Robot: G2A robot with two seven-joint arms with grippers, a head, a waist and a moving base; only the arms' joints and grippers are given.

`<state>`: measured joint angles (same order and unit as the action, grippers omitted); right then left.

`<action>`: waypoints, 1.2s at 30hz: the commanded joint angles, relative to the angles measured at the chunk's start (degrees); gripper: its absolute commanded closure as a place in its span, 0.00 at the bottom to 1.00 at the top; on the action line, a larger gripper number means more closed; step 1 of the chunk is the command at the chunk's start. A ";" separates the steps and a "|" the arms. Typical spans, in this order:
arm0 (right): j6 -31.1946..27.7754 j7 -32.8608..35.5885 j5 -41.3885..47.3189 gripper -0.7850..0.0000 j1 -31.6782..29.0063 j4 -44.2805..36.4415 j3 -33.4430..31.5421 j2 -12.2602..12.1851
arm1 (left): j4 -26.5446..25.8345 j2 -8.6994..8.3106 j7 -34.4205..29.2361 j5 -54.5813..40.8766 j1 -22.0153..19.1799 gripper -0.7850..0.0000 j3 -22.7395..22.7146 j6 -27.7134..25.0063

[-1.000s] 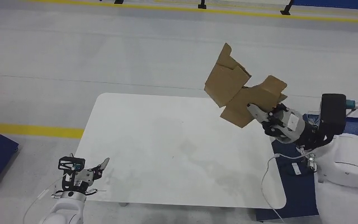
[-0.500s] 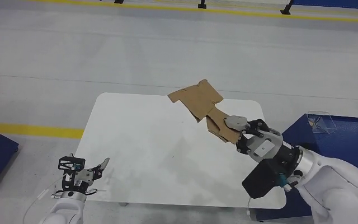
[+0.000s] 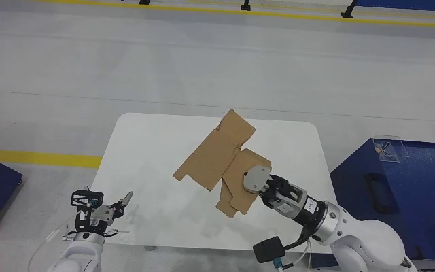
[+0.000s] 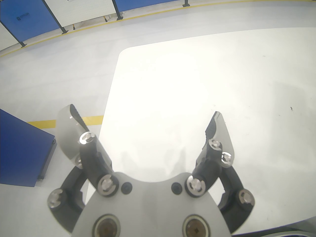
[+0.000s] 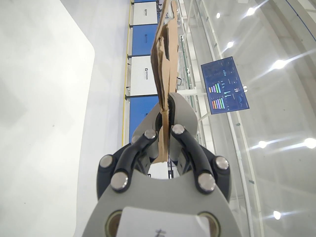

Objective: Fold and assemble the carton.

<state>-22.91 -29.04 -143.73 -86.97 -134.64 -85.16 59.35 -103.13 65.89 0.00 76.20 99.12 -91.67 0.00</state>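
Note:
A flat brown carton blank (image 3: 217, 158) hangs over the middle of the white table (image 3: 149, 156), held level above it. My right gripper (image 3: 255, 180) is shut on the carton's near right part. In the right wrist view the carton (image 5: 165, 57) shows edge-on, clamped between the two fingers (image 5: 179, 109) of the right gripper (image 5: 166, 110). My left gripper (image 3: 115, 206) rests at the table's near left corner, well apart from the carton. In the left wrist view it (image 4: 144, 120) stands open with bare table (image 4: 197, 75) between its fingers.
A blue bin (image 3: 391, 177) stands on the floor right of the table, with a clear plastic box (image 3: 386, 145) on it. A dark blue object (image 3: 7, 183) lies at the left edge. Yellow floor lines run behind and to the left.
The right arm has swung the carton from high off the table's right side down and inward over the table's middle, turning it flat. The left arm has stayed put.

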 commanded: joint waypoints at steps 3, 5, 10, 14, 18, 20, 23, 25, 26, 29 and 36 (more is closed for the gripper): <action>-2.10 0.00 10.45 1.00 2.62 0.00 -2.51 0.21 | 0.00 0.00 0.00 0.00 0.00 0.00 0.00 0.00; -4.48 0.92 19.51 1.00 4.47 0.00 -5.16 0.40 | 0.00 0.00 0.00 0.00 0.00 0.00 0.00 0.00; -13.37 6.35 49.22 1.00 6.86 0.00 -10.58 0.89 | 0.00 0.00 0.00 0.00 0.00 0.00 0.00 0.00; -22.92 15.25 75.46 1.00 6.28 1.16 -11.53 0.73 | 0.00 0.00 0.00 0.00 0.00 0.00 0.00 0.00; -31.59 26.44 104.64 1.00 7.59 9.08 -7.09 -0.36 | 0.00 0.00 0.00 0.00 0.00 0.00 0.00 0.00; -31.94 35.00 117.68 1.00 9.54 13.15 -3.65 -1.27 | 0.00 0.00 0.00 0.00 0.00 0.00 0.00 0.00; -29.65 48.50 136.42 1.00 12.50 17.91 2.91 -2.60 | 0.00 0.00 0.00 0.00 0.00 0.00 0.00 0.00; -27.40 58.22 148.20 1.00 14.51 21.07 8.00 -3.30 | 0.00 0.00 0.00 0.00 0.00 0.00 0.00 0.00; -26.48 62.02 153.26 1.00 15.64 22.83 9.81 -3.53 | 0.00 0.00 0.00 0.00 0.00 0.00 0.00 0.00; -24.83 71.49 163.11 1.00 17.56 26.89 14.67 -3.84 | 0.00 0.00 0.00 0.00 0.00 0.00 0.00 0.00; -24.16 78.23 169.02 1.00 19.12 29.65 18.90 -3.69 | 0.00 0.00 0.00 0.00 0.00 0.00 0.00 0.00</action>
<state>-47.05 49.33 25.44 -67.82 -104.95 -66.18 55.67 -103.13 65.89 0.00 76.20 99.12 -91.67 0.00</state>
